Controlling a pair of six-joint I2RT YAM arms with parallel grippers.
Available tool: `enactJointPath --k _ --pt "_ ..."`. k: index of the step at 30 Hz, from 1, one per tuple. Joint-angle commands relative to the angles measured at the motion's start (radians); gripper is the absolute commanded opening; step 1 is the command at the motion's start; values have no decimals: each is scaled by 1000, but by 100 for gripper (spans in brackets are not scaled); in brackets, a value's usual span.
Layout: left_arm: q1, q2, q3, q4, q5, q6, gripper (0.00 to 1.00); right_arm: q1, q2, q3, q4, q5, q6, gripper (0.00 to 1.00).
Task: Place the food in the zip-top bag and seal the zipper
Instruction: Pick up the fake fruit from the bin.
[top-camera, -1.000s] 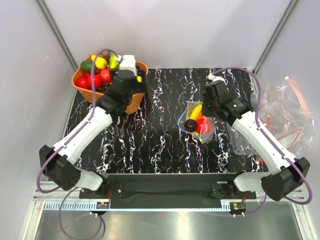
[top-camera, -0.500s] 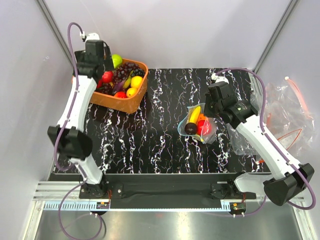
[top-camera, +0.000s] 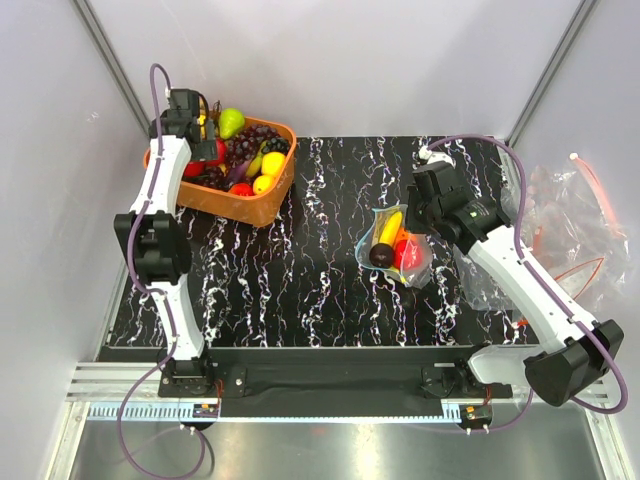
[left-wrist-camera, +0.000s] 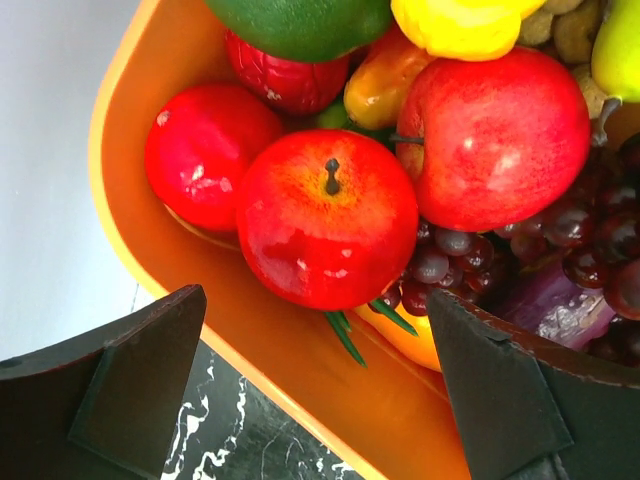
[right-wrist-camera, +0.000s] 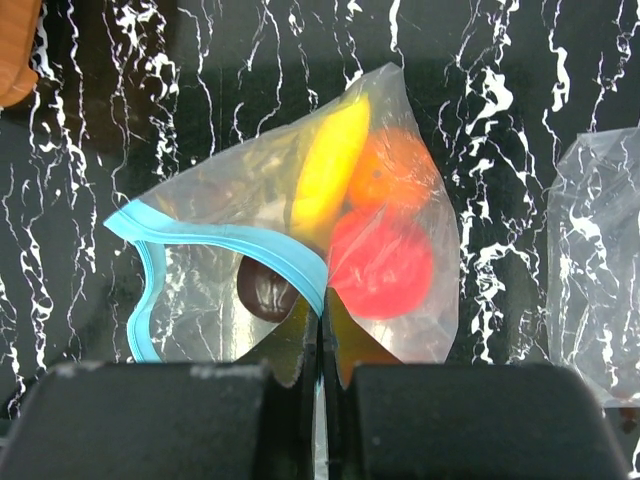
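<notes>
The task is partway through. The zip-top bag (right-wrist-camera: 300, 230) lies on the black marbled table (top-camera: 300, 280), just in front of the right arm, and already holds a yellow banana (right-wrist-camera: 328, 165), an orange (right-wrist-camera: 392, 168), a red round fruit (right-wrist-camera: 385, 265) and a dark round piece (right-wrist-camera: 265, 288) close to the mouth. Its light blue zipper (right-wrist-camera: 215, 240) is not sealed: the two strips gape apart in a loop on the side toward the basket.

The right gripper (right-wrist-camera: 322, 330) is pinched closed on the bag's edge, right where the blue strip ends, and appears to be propping the mouth open.

The left gripper (left-wrist-camera: 315, 370) holds nothing. Its jaws are spread wide above the far left end of the orange basket (top-camera: 245, 205), straddling a glossy red apple (left-wrist-camera: 327, 232) that sits against the basket wall beside a second red apple (left-wrist-camera: 495, 140).

By my reading, that apple is the next piece to be picked and carried across to the bag. What remains is that pick, the drop through the open mouth, and then pressing the zipper shut along its whole width
</notes>
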Motion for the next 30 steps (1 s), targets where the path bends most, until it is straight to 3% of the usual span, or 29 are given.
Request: enactJointPath --k 1,3,11,14,15,16,19,30 --pt "18 16 26 52 45 28 98 -7 -20 0 57 -12 12 0" --pt "24 24 21 56 68 26 94 -7 -16 -5 60 -11 12 0" --pt "29 41 -5 88 94 26 93 -7 -25 -11 71 -25 22 0" --pt "30 50 1 88 119 25 76 -7 -29 -14 69 -23 16 0" --pt "32 47 4 87 129 22 60 -7 -29 -15 69 -23 15 0" --pt "33 44 6 88 142 19 53 -7 -28 -15 69 -20 13 0" --pt "32 4 -19 108 185 6 40 -7 -26 -14 69 -18 13 0" --pt "27 -332 -310 317 418 -49 39 -7 -26 -14 72 -40 21 0"
